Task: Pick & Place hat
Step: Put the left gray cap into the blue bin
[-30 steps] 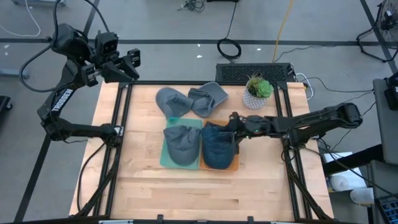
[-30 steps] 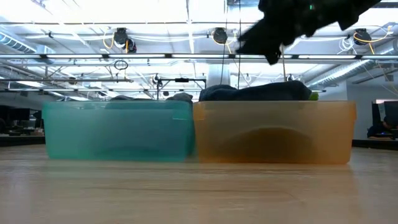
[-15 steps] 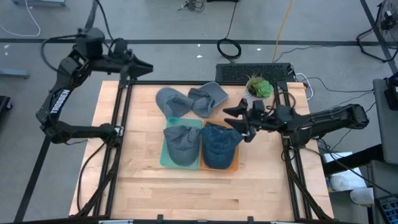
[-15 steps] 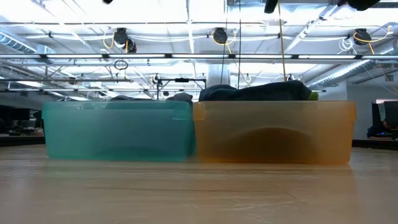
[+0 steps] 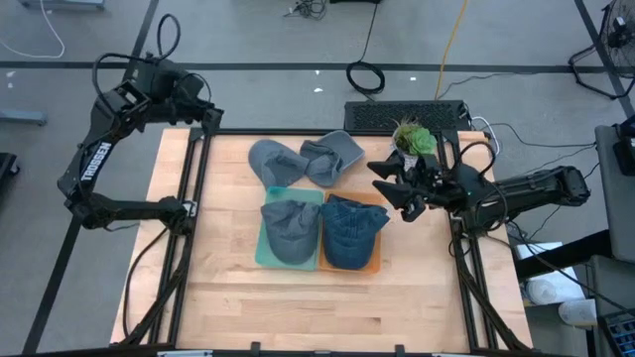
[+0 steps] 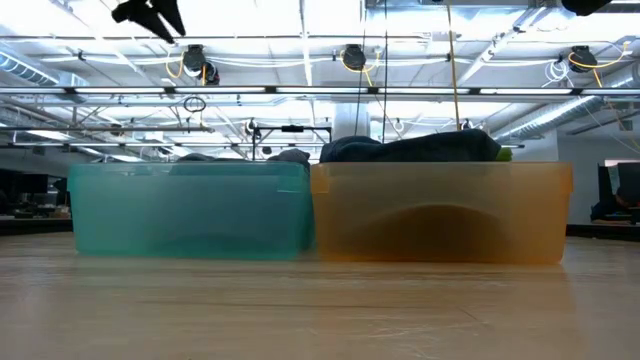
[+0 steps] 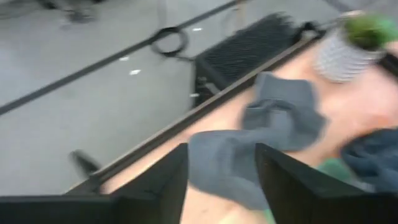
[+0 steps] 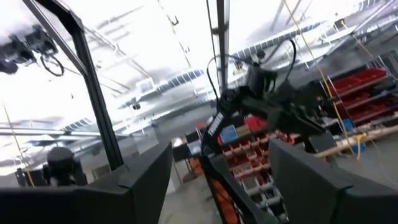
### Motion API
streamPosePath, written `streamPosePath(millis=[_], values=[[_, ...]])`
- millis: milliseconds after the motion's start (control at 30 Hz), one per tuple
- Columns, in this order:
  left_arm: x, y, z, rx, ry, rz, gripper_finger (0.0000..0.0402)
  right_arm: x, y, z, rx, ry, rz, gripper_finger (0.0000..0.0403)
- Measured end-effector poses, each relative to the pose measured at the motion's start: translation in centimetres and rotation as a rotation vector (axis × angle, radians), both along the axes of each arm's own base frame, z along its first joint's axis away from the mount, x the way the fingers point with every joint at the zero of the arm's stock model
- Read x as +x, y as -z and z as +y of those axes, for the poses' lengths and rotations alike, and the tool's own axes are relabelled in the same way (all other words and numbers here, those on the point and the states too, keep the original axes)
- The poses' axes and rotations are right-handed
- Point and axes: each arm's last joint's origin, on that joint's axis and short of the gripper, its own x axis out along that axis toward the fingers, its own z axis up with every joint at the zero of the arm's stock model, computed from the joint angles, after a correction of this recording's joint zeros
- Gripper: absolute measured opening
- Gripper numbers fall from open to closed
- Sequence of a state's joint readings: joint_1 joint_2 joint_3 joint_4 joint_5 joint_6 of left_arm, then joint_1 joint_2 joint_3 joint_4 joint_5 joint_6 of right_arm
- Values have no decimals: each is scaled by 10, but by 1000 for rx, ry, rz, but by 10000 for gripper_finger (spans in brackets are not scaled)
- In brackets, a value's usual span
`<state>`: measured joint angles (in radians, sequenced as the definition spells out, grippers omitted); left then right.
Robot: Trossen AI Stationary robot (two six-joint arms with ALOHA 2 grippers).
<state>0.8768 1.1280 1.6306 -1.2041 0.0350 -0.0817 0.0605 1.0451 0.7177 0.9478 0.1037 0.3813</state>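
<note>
At the middle of the wooden bench sat two bins side by side & touching: a teal bin w/ a grey hat in it, and an orange bin w/ a dark blue hat in it. In the low view the blue hat's crown rose above the orange bin's rim, while the teal bin's hat barely showed. Two more grey hats lay on the bench just behind the bins, touching each other: one to the left, another to the right. A potted plant stood near the back right corner.

Right pincer hung above the bench just right of the orange bin, fingers spread wide, holding nothing. Left pincer was up over the back left corner, well apart from the hats; its fingers stood parted in the wrist view, nothing between them.
</note>
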Motion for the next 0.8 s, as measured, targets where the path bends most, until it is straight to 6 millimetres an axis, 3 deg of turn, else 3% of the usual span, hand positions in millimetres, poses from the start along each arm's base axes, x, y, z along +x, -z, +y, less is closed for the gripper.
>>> streamPosePath(millis=[200, 433, 567, 800], values=[[7, 18, 15, -59, -127, 142, 281, -5, -7, 1, 1, -49, -92, 278], [26, 67, 40, -267, -179, 233, 354, -7, -10, 1, -3, -62, -114, 281], [33, 93, 48, -349, -204, 285, 370, -7, -10, 1, -3, -62, -113, 281], [55, 133, 56, -357, -189, 316, 358, -7, -9, 2, -17, -82, -109, 281]])
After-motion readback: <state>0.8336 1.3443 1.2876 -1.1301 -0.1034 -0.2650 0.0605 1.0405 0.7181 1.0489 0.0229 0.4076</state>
